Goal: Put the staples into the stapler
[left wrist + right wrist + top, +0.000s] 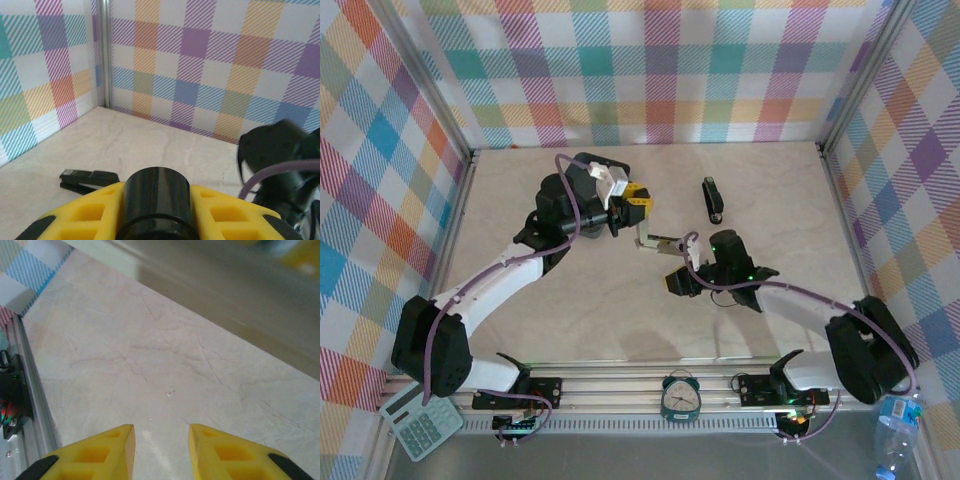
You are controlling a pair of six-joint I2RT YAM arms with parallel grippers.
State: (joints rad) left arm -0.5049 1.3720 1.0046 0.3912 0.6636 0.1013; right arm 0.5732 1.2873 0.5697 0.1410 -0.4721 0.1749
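Lying flat on the pale surface (570, 320), the black stapler (713, 198) rests in the far right part, closed as far as I can see and well apart from both claws. In the left wrist view it appears low on the left, not far from the plaid wall (200, 75). The left claw (636, 200) is over the middle of the far half, and its yellow fingers (85, 215) are closed on a dark round object (157, 200) that I cannot identify. Just below this claw in the top view, a thin pale L-shaped piece (658, 240) reaches toward the right arm; I cannot tell whether the claw holds it. The right claw (161, 432) hangs near the centre, close to that pale piece. It points down at the surface, with its two yellow fingers parted and nothing between them. On the bare surface ahead of these fingers lies a tiny pale speck (170, 393). It may be one of the staples, but it is too small to be sure, so I cannot say with certainty where the staples lie. At the near edge, between the arm bases, stands a small alarm clock (680, 396), and a calculator (420, 424) lies at the left corner.
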